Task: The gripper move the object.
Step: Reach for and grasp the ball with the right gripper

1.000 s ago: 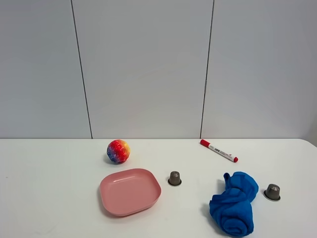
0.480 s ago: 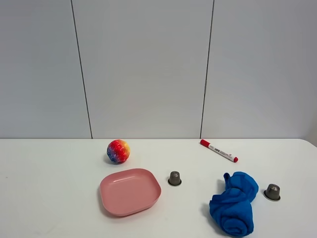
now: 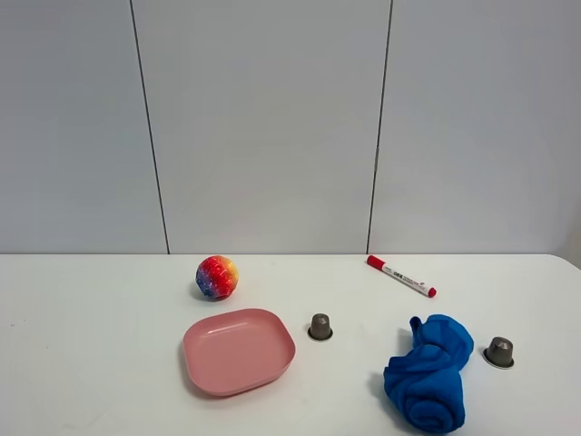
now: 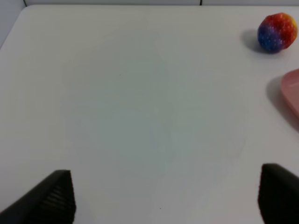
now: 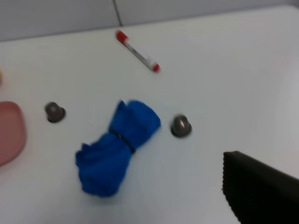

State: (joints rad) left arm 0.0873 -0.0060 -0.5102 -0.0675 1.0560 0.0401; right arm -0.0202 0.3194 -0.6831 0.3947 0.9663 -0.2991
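Note:
On the white table (image 3: 91,327) lie a rainbow ball (image 3: 217,277), a pink plate (image 3: 239,351), a crumpled blue cloth (image 3: 428,371), a red-capped marker (image 3: 400,276) and two grey capsules (image 3: 320,327) (image 3: 498,351). Neither arm shows in the exterior view. My left gripper (image 4: 170,189) is open and empty over bare table, with the ball (image 4: 277,31) and the plate's rim (image 4: 292,91) far off to one side. Only one finger (image 5: 257,186) of my right gripper (image 5: 154,203) shows. It is set far to the side, clear of the cloth (image 5: 117,147) and both capsules (image 5: 180,125).
The right wrist view also shows the marker (image 5: 137,51), the other capsule (image 5: 54,111) and the plate's edge (image 5: 10,130). A panelled white wall (image 3: 272,127) stands behind the table. The table's far left holds nothing.

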